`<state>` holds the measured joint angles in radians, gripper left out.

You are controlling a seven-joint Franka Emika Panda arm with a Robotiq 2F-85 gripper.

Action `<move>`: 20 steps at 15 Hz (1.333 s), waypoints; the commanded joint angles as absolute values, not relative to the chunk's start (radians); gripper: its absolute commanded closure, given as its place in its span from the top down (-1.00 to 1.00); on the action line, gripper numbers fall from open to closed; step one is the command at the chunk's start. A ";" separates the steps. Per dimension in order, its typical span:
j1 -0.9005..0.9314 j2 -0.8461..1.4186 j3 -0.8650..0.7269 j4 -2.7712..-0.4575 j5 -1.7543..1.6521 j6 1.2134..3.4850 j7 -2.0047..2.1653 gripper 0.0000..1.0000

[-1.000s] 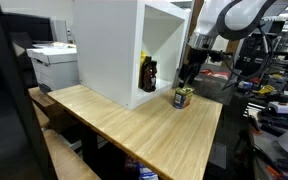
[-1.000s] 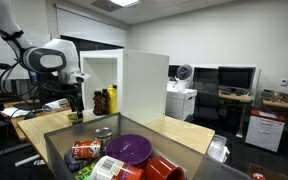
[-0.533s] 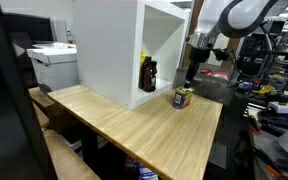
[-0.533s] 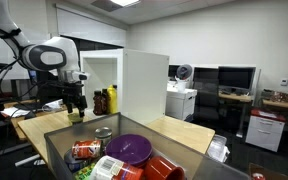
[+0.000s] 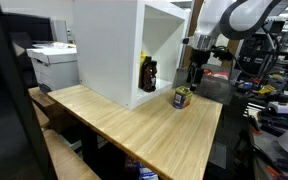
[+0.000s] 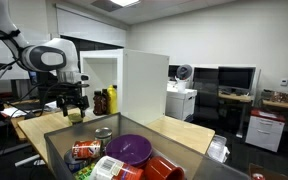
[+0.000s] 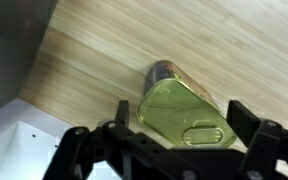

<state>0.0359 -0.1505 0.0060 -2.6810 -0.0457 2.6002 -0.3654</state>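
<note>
- The white cabinet [image 5: 109, 45] stands just beside the gripper [image 5: 194, 78], and its open front holds dark bottles [image 5: 147, 73] near the fingers. In the wrist view its white wall fills the corner next to one finger [image 7: 72, 148].
- Nothing lies between the gripper and the can [image 5: 183, 97].
- The can rests on the wooden table [image 5: 134, 125], directly below the gripper and slightly toward the cabinet side, apart from the fingers.
- From the wrist, the can shows a rounded-rectangle, yellow-gold lid with a pull tab and a dark side wall.
- The jaws stand spread apart and hold nothing, one on each side above the can.
- Compared with a second ago, the gripper has drifted a little away from the cabinet, while the can has not moved.
</note>
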 commanded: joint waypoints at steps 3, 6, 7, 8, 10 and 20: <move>0.066 -0.117 -0.018 -2.676 -0.066 2.589 -0.625 1.00; 0.058 -0.105 -0.017 -2.672 -0.113 2.585 -0.725 1.00; 0.051 -0.108 -0.014 -2.679 -0.159 2.598 -0.754 1.00; 0.048 -0.113 -0.012 -2.686 -0.195 2.614 -0.765 1.00; 0.046 -0.119 -0.010 -2.694 -0.260 2.636 -0.784 1.00; 0.054 -0.107 -0.020 -2.703 -0.326 2.730 -0.912 1.00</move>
<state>0.0560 -0.1148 -0.0111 -2.6843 -0.3291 2.6867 -0.8344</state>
